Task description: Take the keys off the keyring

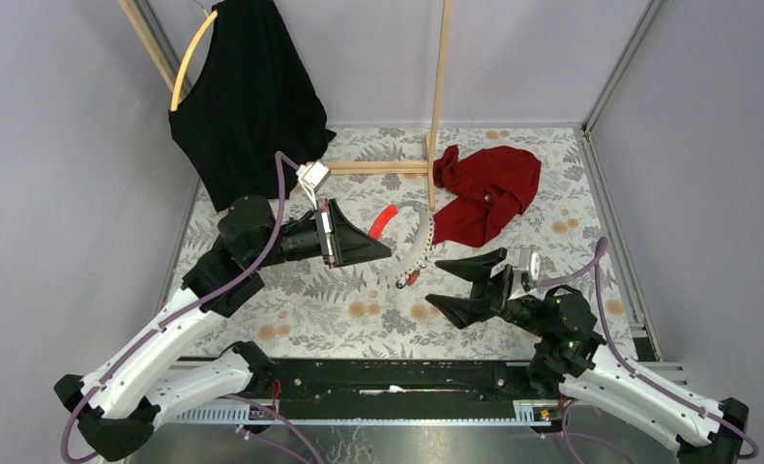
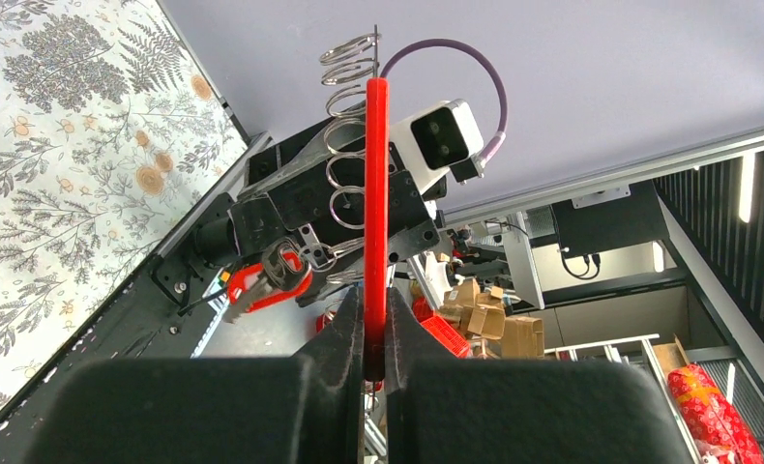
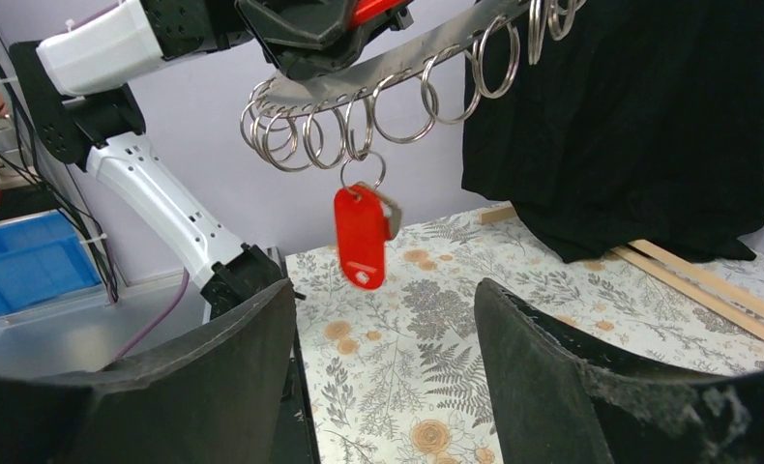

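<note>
My left gripper (image 1: 380, 247) is shut on the bright red section (image 1: 386, 219) of the keyring and holds it above the table. The grey-white strap (image 1: 423, 235) curves right and down from there. In the left wrist view the red section (image 2: 376, 222) stands upright between my fingers, several metal split rings (image 2: 351, 68) beside it. A silver-grey key (image 2: 283, 263) and a red tag (image 2: 254, 287) hang lower left. My right gripper (image 1: 454, 281) is open, just right of the strap's lower end. In the right wrist view the red tag (image 3: 362, 235) hangs from the strap (image 3: 388, 63), above and beyond my open gripper (image 3: 383, 333).
A red cloth (image 1: 484, 193) lies on the floral table (image 1: 320, 309) at the back right. A black garment (image 1: 248, 97) hangs on a yellow hanger hoop (image 1: 190, 58) at the back left. A wooden frame post (image 1: 440, 87) stands behind the strap. Grey walls enclose the table.
</note>
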Available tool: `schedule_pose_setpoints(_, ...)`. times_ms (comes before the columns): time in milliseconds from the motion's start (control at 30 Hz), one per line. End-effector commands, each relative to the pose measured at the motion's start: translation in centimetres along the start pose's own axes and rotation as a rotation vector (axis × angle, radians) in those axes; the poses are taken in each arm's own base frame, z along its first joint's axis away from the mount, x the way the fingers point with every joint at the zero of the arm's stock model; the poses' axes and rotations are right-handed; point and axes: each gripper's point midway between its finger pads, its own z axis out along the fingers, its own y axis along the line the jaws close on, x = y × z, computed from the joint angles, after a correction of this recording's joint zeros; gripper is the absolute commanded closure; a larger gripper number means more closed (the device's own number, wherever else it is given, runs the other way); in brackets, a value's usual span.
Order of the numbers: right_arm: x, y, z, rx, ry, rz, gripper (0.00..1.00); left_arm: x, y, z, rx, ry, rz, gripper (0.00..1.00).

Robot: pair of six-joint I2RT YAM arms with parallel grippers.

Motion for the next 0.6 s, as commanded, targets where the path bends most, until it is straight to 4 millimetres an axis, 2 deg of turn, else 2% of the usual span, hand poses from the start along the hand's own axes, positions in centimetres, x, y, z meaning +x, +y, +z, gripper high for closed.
schedule_pose_setpoints(0, -3.7, 0.9, 1.0, -0.053, -0.103, -0.085, 0.27, -1.3, -3.0, -0.4, 0.069, -0.047, 0.042, 1.00)
schedule_pose_setpoints(267, -4.1, 0.8, 2.1, -0.061, -0.107, -0.098, 0.30, -1.5, -3.0, -0.2, 0.068, -0.046, 0.045, 1.00)
schedule_pose_setpoints(567, -4.0, 1.3, 3.2, -0.098, -0.083, -0.065, 0.43, -1.5, -3.0, -0.1, 0.068, -0.044, 0.045, 1.00)
